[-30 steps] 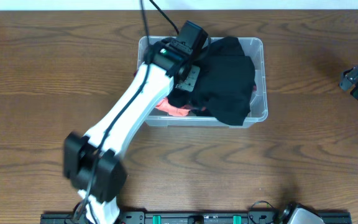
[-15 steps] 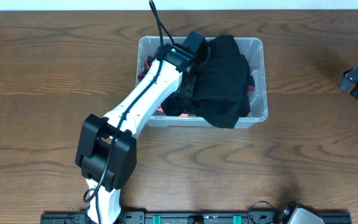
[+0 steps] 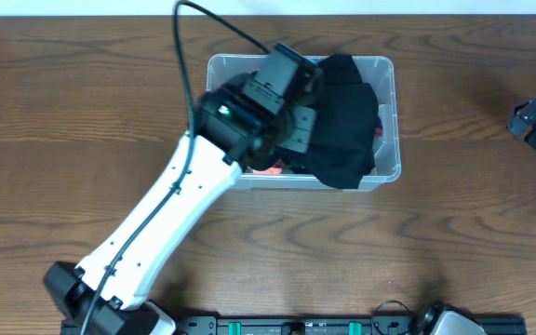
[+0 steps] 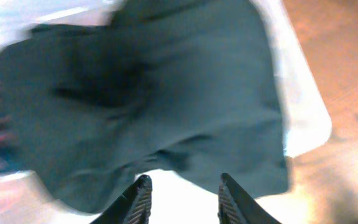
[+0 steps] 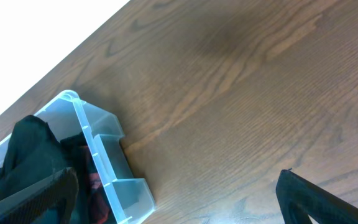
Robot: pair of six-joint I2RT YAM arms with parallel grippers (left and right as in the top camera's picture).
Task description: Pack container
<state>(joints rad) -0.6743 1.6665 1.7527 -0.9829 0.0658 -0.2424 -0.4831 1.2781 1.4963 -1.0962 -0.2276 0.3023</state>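
Wood-grain table (image 3: pixel 454 233); black rail (image 3: pixel 324 328) at near edge; pale strip (image 3: pixel 82 6) beyond, perhaps wall.

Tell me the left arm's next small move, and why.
Probably lower the open left hand onto the black garment and press it down. The garment rises above the container and drapes over its front rim, so it isn't fully packed.

No readable text, label, brand or number shows in any view.
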